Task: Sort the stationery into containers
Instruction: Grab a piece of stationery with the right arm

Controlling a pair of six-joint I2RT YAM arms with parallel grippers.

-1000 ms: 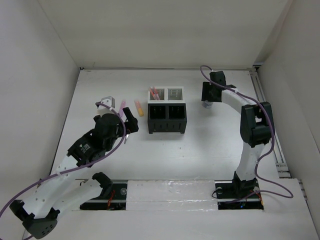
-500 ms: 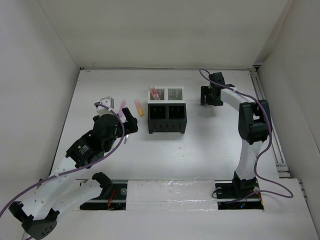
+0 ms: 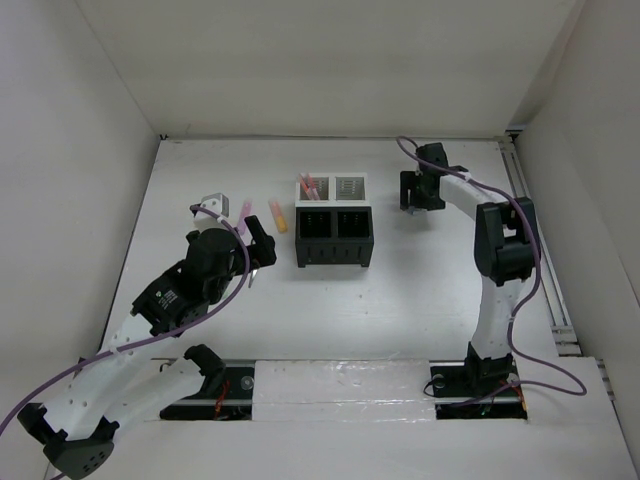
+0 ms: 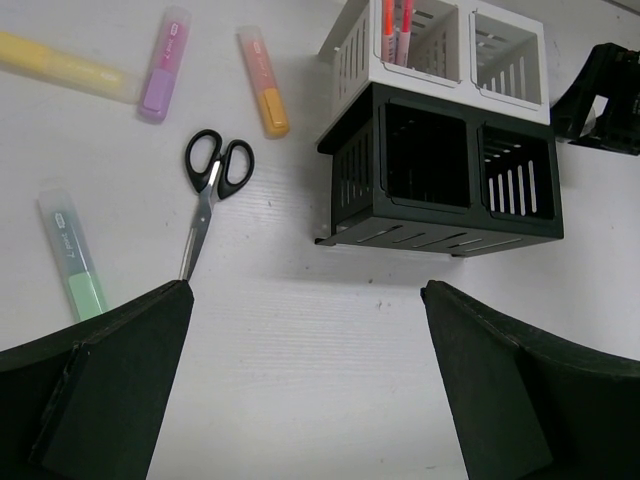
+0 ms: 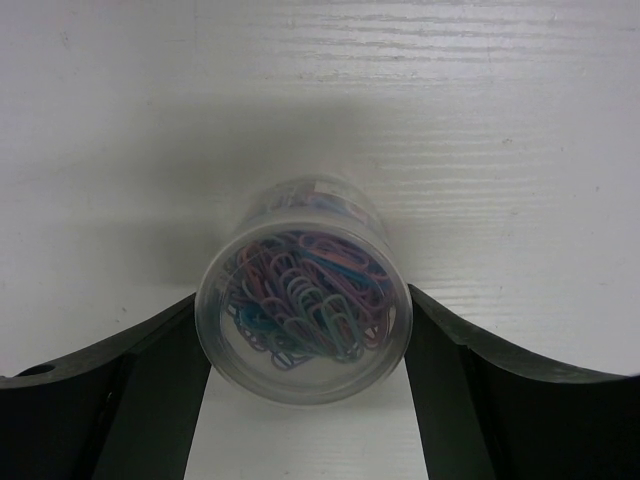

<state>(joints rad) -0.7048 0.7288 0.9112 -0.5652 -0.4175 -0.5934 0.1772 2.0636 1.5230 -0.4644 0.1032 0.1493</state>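
My right gripper (image 5: 303, 300) has both fingers against the sides of a small clear round jar of coloured paper clips (image 5: 303, 312), right of the containers (image 3: 335, 235), and is shut on it. The containers are a mesh block with two white compartments (image 4: 430, 50) behind two black ones (image 4: 440, 170). Red and orange pens (image 4: 395, 22) stand in the left white compartment. Left of the block lie black-handled scissors (image 4: 215, 180) and yellow (image 4: 70, 68), pink (image 4: 160, 65), orange (image 4: 265, 85) and green (image 4: 72, 255) highlighters. My left gripper (image 4: 305, 288) hangs wide open over bare table, near the scissors.
White walls close in the table (image 3: 330, 310) at the back and on both sides. A rail (image 3: 530, 230) runs along the right edge. The right gripper also shows past the black compartments (image 4: 605, 95) in the left wrist view.
The right gripper has moved down slightly, and the jar that showed beneath it is now mostly hidden under it. The left arm has not moved.
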